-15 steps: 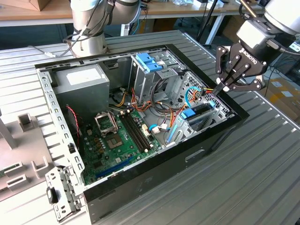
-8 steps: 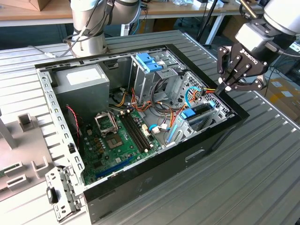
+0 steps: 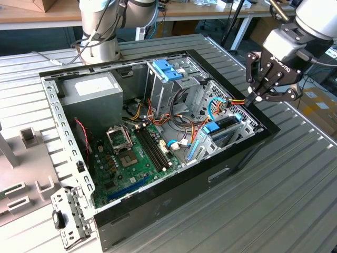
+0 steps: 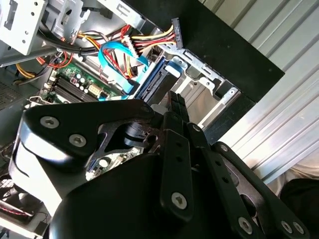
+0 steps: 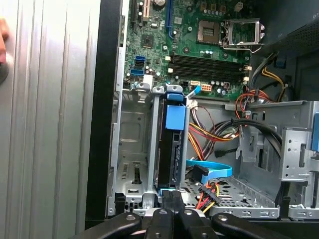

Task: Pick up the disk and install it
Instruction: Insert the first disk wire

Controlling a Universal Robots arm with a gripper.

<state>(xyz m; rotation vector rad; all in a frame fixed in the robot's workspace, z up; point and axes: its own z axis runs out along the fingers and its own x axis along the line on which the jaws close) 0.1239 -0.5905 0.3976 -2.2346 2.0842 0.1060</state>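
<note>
My gripper (image 3: 257,96) hangs over the open case (image 3: 247,153), at its 3 o'clock edge in the exterior view. Fingers (image 5: 168,209) pressed together, nothing between them. Tips sit just above the end of the disk (image 5: 170,149). Disk stands on edge in the metal bay (image 5: 130,144), blue carrier tab (image 5: 174,118) showing, beside coloured wires (image 5: 212,132). Motherboard (image 3: 134,153) lies around 9 o'clock from the bay.
</note>
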